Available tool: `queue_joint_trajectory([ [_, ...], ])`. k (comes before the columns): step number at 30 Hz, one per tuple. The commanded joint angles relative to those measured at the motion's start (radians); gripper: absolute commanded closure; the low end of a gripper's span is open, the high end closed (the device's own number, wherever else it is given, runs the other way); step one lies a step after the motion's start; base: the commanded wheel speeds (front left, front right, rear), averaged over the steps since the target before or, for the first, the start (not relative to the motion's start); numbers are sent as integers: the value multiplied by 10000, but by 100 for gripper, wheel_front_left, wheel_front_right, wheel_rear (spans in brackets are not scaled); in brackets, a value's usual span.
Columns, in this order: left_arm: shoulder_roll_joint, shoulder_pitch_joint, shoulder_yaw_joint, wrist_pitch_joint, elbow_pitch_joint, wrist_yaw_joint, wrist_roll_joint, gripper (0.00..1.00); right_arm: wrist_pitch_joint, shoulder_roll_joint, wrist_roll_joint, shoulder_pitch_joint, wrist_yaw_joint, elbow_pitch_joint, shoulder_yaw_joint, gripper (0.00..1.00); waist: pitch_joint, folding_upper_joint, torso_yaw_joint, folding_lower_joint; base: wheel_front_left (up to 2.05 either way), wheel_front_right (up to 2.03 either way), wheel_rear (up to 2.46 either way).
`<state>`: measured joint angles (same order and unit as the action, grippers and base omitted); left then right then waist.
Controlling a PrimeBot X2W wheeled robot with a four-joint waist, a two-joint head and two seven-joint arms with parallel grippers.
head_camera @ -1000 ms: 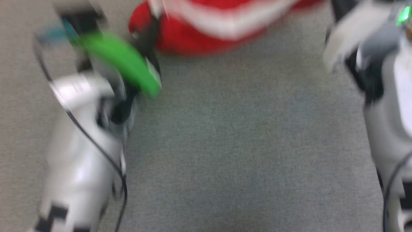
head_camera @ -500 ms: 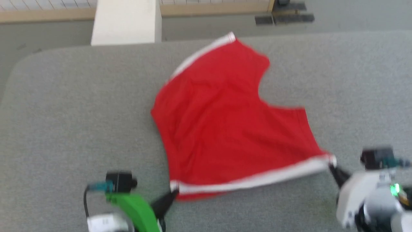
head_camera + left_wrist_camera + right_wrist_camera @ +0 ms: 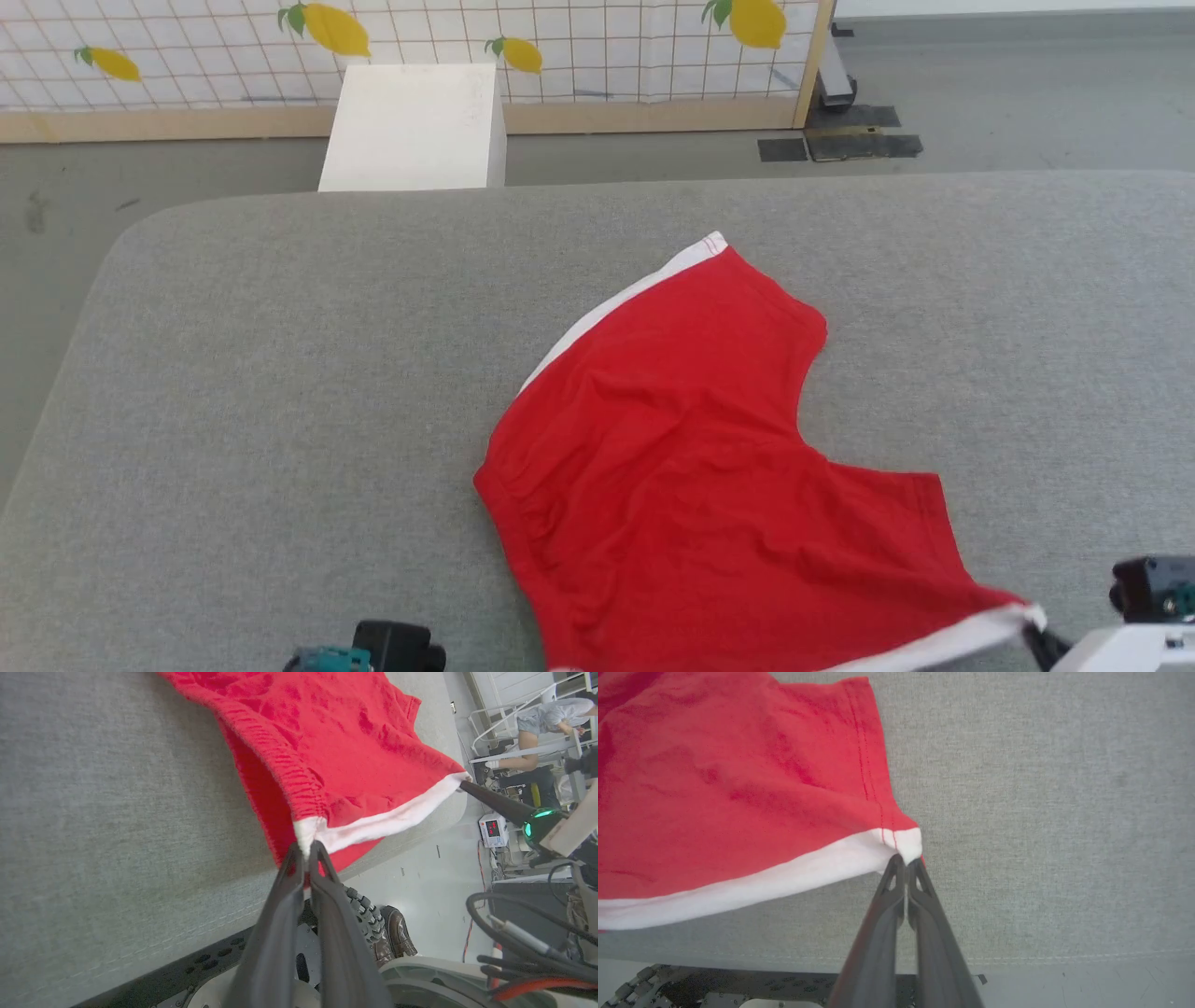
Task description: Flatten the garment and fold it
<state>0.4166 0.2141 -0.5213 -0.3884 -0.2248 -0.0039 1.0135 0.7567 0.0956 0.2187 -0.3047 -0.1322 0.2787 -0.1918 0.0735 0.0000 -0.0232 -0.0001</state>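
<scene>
Box: white box (image 3: 411, 126) on the floor just past the table's far edge; its top looks shut or solid, I cannot tell which, and nothing rests on it.
Garment, place: the garment (image 3: 691, 467) lies right of centre on the table, its nearest edge at the table's near side.
Garment, look: bright red soft shorts (image 3: 355, 732) spread open, with a curved notch between the two legs. A broad white stripe runs along the near edge, and another along the far left edge up to a far corner. The ribbed waistband is puckered, and the leg hem (image 3: 864, 765) carries a double red seam. The cloth is lightly wrinkled.
Left gripper: the left gripper (image 3: 306, 848) has its fingers pinched together on the white corner at the waistband end of the near stripe.
Right gripper: the right gripper (image 3: 906, 861) (image 3: 1041, 642) (image 3: 465, 785) is clamped on the opposite white corner at the leg hem.
Stripe: pulled fairly straight between the two grips.
Surface: grey cloth-covered table (image 3: 280, 373) with a rounded far left corner and a stitched seam along its near edge.
Room: grey floor, and a wood-framed grid panel printed with yellow lemons (image 3: 336, 28) behind the box. Dark mats (image 3: 840, 145) lie on the floor. The left wrist view shows a person (image 3: 546, 714) far off, a brown boot (image 3: 397, 938) beside a knobbly tyre (image 3: 366, 914), and loose cables.
</scene>
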Motion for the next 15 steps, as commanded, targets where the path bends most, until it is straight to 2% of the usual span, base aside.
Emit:
queue_joint_trajectory([
  [1, -149, -142, 43, 282, -125, -132, -181, 100, -297, 38, -124, 322, 15, 130, 34, 100, 56, 0, 54, 1, 0, 0, 0],
  [8, -1023, -1485, 167, 1584, 185, -557, -973, 100, -1467, 646, -488, 2423, 15, -377, 899, 100, 416, 0, 273, 1, 0, 0, 0],
  [15, -1797, -3113, 534, 2826, 1185, -613, -1759, 100, -2210, 1466, -707, 5400, 15, -2098, 1949, 100, 1163, 0, 825, 1, 0, 0, 0],
])
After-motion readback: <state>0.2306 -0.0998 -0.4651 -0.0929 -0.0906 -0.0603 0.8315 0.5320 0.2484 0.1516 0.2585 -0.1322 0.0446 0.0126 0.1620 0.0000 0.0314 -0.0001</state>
